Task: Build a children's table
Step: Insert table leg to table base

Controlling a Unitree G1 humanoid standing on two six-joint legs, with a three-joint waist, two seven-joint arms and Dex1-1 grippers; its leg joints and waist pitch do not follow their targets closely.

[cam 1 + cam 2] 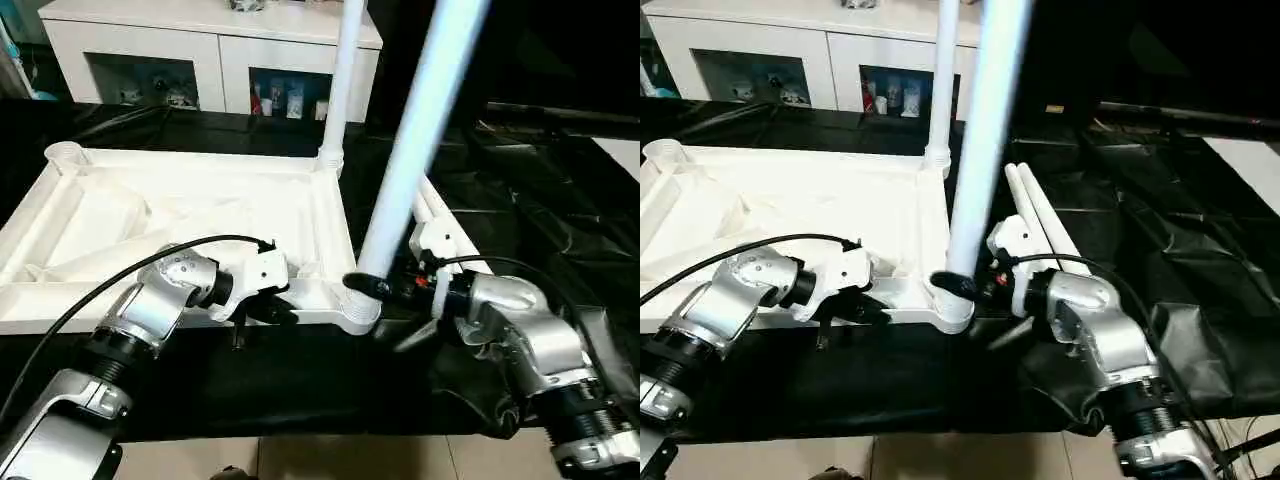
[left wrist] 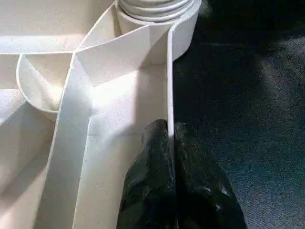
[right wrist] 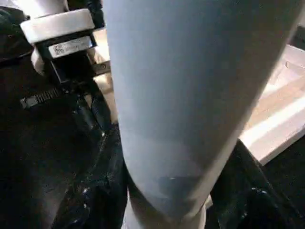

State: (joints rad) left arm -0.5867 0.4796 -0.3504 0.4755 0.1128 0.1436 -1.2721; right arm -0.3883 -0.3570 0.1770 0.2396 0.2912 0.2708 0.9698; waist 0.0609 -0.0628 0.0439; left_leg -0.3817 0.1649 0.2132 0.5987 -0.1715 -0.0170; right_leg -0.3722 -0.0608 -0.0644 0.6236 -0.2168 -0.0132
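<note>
The white table top (image 1: pixel 200 160) lies ribbed side up on a black sheet. One white leg (image 1: pixel 343 80) stands upright in its far right corner socket. A second leg (image 1: pixel 410 150) has its lower end at the near right corner socket (image 1: pixel 360 312) and leans away to the right. My right gripper (image 1: pixel 383 288) is shut on that leg's lower end (image 3: pixel 190 95), with a black finger on each side. My left gripper (image 1: pixel 262 308) is shut on the top's thin near rim (image 2: pixel 169 71), just left of that socket. Two more legs (image 1: pixel 1040 215) lie side by side to the right of the top.
A white cabinet (image 1: pixel 210 50) with glass doors stands behind the work surface. The black sheet (image 1: pixel 520 200) is wrinkled to the right. The far left corner socket (image 1: pixel 65 155) holds nothing. Pale floor (image 1: pixel 350 455) shows below the front edge.
</note>
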